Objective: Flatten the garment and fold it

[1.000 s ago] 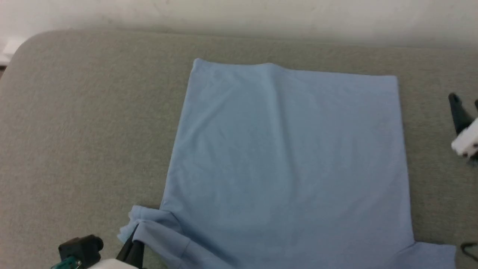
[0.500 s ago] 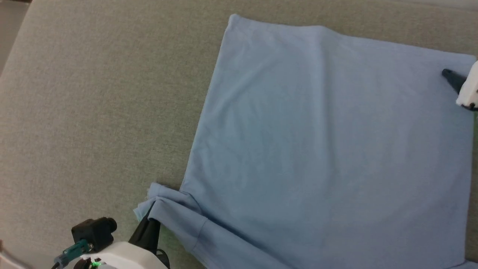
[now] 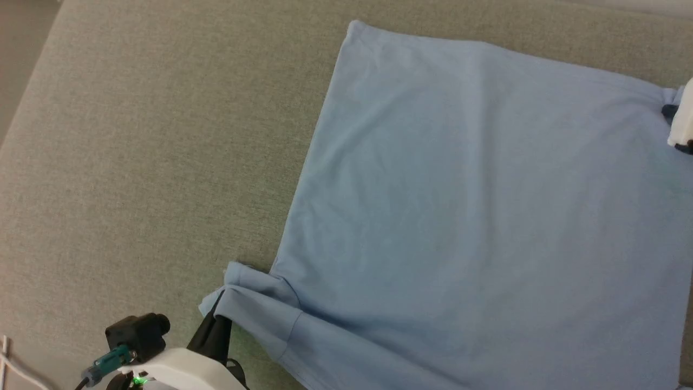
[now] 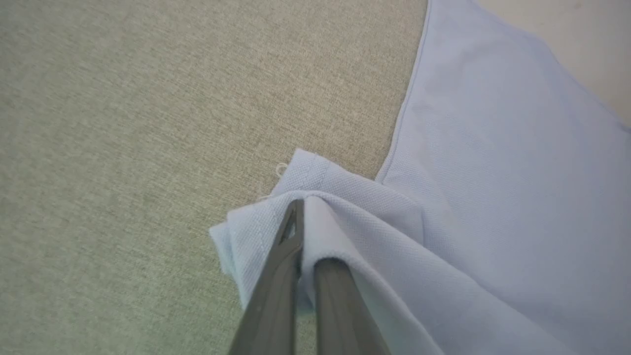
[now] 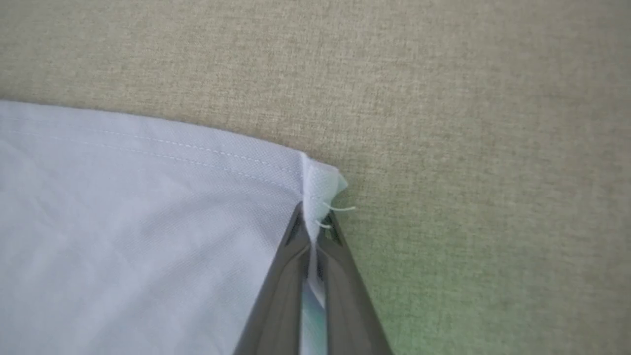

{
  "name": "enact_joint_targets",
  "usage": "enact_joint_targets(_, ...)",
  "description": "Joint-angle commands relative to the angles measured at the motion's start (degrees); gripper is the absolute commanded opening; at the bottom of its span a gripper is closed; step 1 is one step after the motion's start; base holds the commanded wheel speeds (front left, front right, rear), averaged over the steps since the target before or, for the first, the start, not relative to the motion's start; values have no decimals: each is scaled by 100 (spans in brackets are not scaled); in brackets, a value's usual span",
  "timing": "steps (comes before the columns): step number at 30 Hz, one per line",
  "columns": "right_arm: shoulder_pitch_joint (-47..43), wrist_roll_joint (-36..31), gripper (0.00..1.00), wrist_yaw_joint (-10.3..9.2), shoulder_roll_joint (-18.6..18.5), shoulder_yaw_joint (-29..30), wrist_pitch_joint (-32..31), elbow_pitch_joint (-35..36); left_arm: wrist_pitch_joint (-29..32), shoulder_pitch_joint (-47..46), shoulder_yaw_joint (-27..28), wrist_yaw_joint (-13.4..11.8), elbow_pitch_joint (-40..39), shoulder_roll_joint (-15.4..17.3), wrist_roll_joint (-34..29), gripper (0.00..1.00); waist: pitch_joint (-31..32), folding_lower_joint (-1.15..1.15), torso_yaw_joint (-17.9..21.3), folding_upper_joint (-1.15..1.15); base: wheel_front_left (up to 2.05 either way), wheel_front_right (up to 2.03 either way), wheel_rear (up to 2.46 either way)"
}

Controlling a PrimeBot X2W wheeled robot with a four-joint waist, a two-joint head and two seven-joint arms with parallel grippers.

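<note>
The garment (image 3: 465, 216), a light blue shirt, lies spread on the grey-green cushion (image 3: 151, 151), its plain side up. My left gripper (image 3: 221, 304) at the lower left is shut on the bunched sleeve edge (image 4: 276, 217); its fingers (image 4: 276, 281) pinch the cloth in the left wrist view. At the right edge my right gripper (image 3: 670, 111) is shut on the hem corner (image 5: 320, 185), with the fabric caught between its fingers (image 5: 283, 286) in the right wrist view. Collar and buttons are hidden.
The cushion's rounded edge (image 3: 32, 86) runs down the far left, with floor beyond. A pale wall strip (image 3: 639, 4) shows past the cushion's back edge. A white cable (image 3: 11, 368) lies at the lower left corner.
The head camera has tilted down and turned. My right gripper came in from open beside the shirt to the hem corner and shut on it. The left keeps its hold on the sleeve.
</note>
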State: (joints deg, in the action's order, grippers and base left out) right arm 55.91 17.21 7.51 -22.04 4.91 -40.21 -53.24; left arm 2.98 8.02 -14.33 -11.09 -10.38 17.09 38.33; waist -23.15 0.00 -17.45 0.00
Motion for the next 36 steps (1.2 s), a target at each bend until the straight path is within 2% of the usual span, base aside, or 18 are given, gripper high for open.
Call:
enact_joint_targets(1,-233,-6,0,-2,-10,-113,51,13,-26,-70,28,-5,16,32,-22,0,241,0,10,0,0,0,0)
enact_joint_targets(6,-525,207,0,-2,-440,-435,256,730,11,76,75,-76,-28,111,-25,0,622,0,86,0,0,0,0)
enact_joint_targets(10,-1248,542,0,-2,-915,-525,249,1664,26,280,145,-191,-155,167,-32,0,827,0,253,0,0,0,0)
enact_joint_targets(11,-1248,542,0,-2,-915,-525,249,1664,26,280,145,-191,-155,167,-32,0,827,0,253,0,0,0,0)
enact_joint_targets(15,-2497,874,0,-2,-1292,-148,131,2804,44,472,261,-325,-331,247,-43,0,973,0,488,0,0,0,0)
enact_joint_targets(18,-3712,966,0,-2,-1236,463,-17,3649,69,613,357,-375,-434,326,-13,0,1063,0,665,0,0,0,0)
enact_joint_targets(21,-4971,938,0,-2,-807,1127,-183,4482,102,720,402,-426,-510,368,0,0,1139,0,830,0,0,0,0)
enact_joint_targets(25,-6513,874,0,-2,212,1850,-370,5410,139,813,445,-486,-542,407,11,0,1223,0,1000,0,0,0,0)
enact_joint_targets(28,-7290,884,0,-2,1037,2169,-523,5872,180,855,480,-525,-528,446,20,0,1271,0,1121,0,0,0,0)
enact_joint_targets(31,-7761,907,0,-2,1607,2270,-652,6139,249,862,469,-534,-476,481,31,0,1318,0,1216,0,0,0,0)
enact_joint_targets(32,-7854,953,14,-2,1696,2256,-662,6196,268,862,465,-538,-457,494,29,0,1332,0,1247,0,0,0,0)
enact_joint_targets(33,-7930,1000,37,-2,1762,2245,-672,6239,283,864,463,-545,-441,506,25,0,1345,0,1280,0,0,0,0)
enact_joint_targets(34,-7982,1045,45,-2,1810,2244,-668,6274,296,865,461,-552,-431,512,25,0,1352,0,1306,0,0,0,0)
enact_joint_targets(35,-7998,1084,100,-2,1840,2242,-596,6322,308,865,457,-558,-426,517,24,0,1354,0,1333,0,0,0,0)
enact_joint_targets(36,-7980,1113,100,-2,1859,2248,-479,6364,314,864,457,-567,-423,520,22,0,1360,0,1358,0,0,0,0)
